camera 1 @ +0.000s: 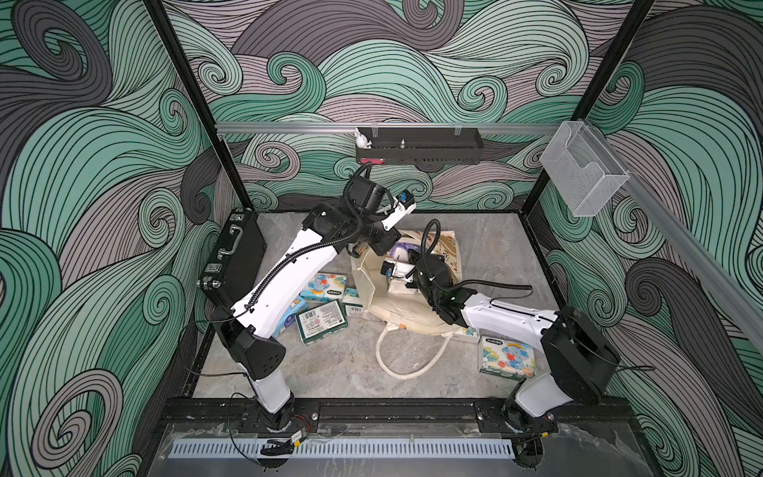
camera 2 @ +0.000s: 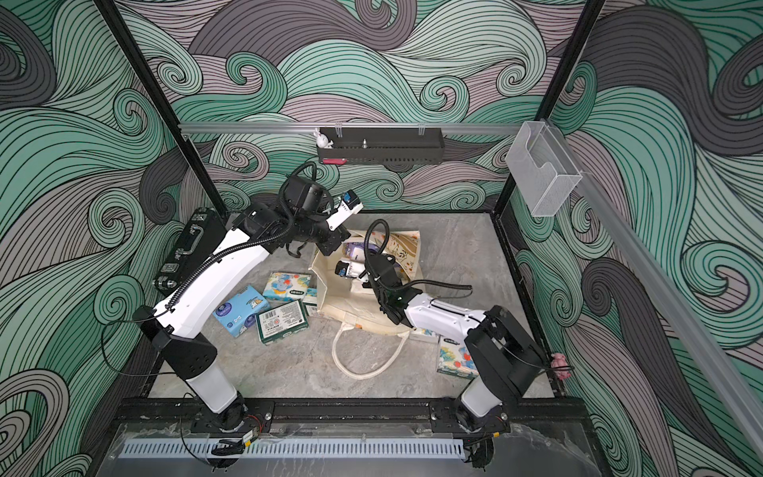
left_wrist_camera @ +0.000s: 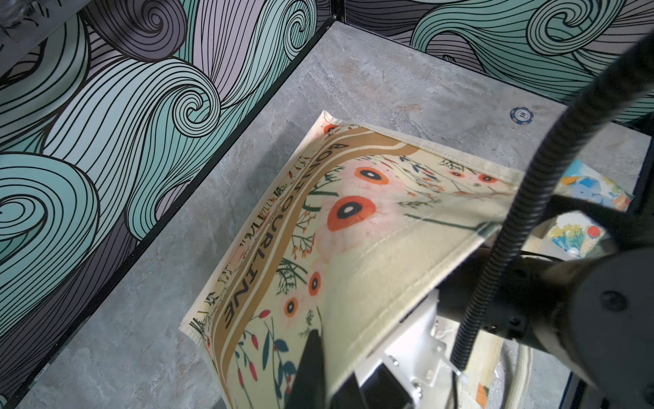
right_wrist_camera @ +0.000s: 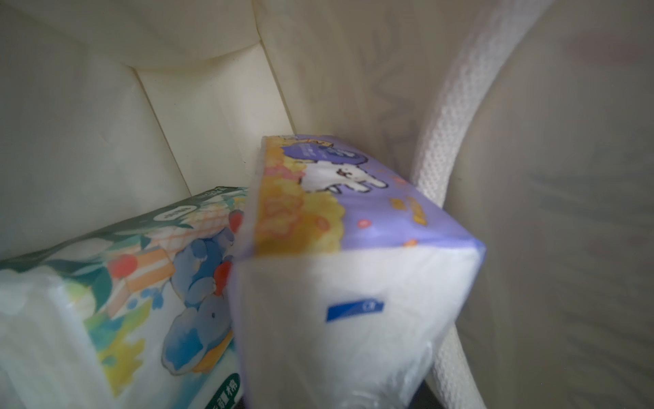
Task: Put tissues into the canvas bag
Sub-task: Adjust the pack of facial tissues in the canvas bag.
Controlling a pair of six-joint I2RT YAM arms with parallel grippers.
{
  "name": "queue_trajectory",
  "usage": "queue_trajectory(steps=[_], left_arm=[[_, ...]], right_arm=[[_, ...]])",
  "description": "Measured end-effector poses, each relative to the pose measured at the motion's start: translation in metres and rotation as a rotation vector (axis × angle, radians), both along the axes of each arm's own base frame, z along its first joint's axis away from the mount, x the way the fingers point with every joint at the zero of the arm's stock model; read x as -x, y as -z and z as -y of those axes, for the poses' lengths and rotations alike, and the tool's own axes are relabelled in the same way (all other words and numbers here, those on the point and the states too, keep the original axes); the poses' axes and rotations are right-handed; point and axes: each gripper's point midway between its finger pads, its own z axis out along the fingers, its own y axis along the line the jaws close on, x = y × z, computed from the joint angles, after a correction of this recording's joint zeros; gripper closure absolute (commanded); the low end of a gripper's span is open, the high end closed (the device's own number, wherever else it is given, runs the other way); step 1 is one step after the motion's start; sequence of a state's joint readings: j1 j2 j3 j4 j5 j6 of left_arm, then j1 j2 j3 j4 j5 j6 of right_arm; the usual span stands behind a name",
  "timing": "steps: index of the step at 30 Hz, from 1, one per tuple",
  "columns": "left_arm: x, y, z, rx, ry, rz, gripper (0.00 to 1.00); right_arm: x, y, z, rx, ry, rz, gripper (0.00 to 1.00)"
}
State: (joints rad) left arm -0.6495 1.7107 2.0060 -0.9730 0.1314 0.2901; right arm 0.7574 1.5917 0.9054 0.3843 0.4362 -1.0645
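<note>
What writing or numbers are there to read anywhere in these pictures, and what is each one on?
"BONJOURLINE": on the tan band of the cream floral canvas bag.
"10": on the small round blue-and-white chip.
Too small to read: the white barcode label on the dark green tissue pack.
Blurred, unreadable: print on the purple tissue pack and the elephant-printed tissue pack inside the bag.

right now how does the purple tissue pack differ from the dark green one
The purple pack is inside the bag; the green pack lies flat on the table outside it. The purple pack shows a cartoon print, the green pack a white barcode label. Both are plastic-wrapped tissue packs.
</note>
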Motion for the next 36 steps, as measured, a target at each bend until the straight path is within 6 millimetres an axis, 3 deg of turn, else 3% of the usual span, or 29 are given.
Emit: queue_trajectory(steps=[6, 18, 29, 31, 34, 36], left_arm=[[0.005, 0.002, 0.003, 0.014, 0.01, -0.027, 1.0], [0.007, 0.003, 0.003, 0.019, 0.005, -0.045, 1.0], [0.009, 0.005, 0.002, 0.012, 0.006, -0.054, 1.0], [0.01, 0.006, 0.003, 0.01, 0.009, -0.056, 1.0], [0.011, 0.006, 0.003, 0.008, 0.01, -0.058, 1.0], [0.011, 0.006, 0.003, 0.008, 0.011, -0.058, 1.0]], right_arm=[[0.002, 0.002, -0.01, -0.065, -0.017, -0.025, 1.0], [0.029, 0.0, -0.047, -0.258, -0.151, -0.144, 1.0], [0.03, 0.041, -0.04, -0.148, -0.069, -0.043, 1.0], [0.033, 0.043, -0.039, -0.146, -0.076, -0.036, 0.79], [0.044, 0.042, -0.039, -0.159, -0.116, -0.068, 0.3], [0.052, 0.039, -0.039, -0.17, -0.148, -0.09, 0.21]])
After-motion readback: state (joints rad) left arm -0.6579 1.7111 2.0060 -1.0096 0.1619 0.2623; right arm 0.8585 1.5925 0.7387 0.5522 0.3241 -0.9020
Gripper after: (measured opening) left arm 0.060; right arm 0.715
